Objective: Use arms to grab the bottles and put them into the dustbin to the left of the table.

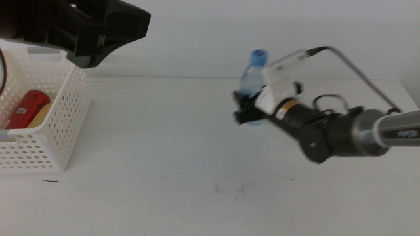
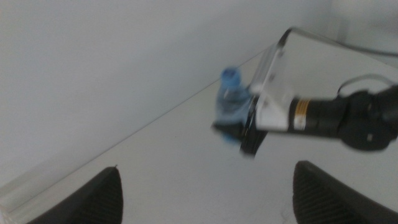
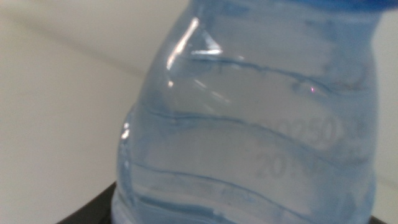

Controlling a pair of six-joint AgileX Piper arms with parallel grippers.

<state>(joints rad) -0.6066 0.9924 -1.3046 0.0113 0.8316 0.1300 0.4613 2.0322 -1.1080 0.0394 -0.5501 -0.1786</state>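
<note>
The small clear water bottle (image 1: 252, 77) with a blue cap is held roughly upright in my right gripper (image 1: 245, 110), which is shut around its lower body over the middle of the white table (image 1: 197, 164). The bottle fills the right wrist view (image 3: 249, 124). In the left wrist view the bottle (image 2: 231, 102) and the right gripper (image 2: 247, 132) also show. My left gripper (image 1: 115, 39) hangs open and empty above the white perforated dustbin (image 1: 56, 124) at the left. The red can (image 1: 27, 108) lies inside it, with a tan-yellow bit (image 1: 43, 115) beside it.
The right arm (image 1: 341, 131) and its cable reach in from the right over the table. A few small dark marks (image 1: 220, 189) lie near the table's front. A white wall rises behind the table's far edge.
</note>
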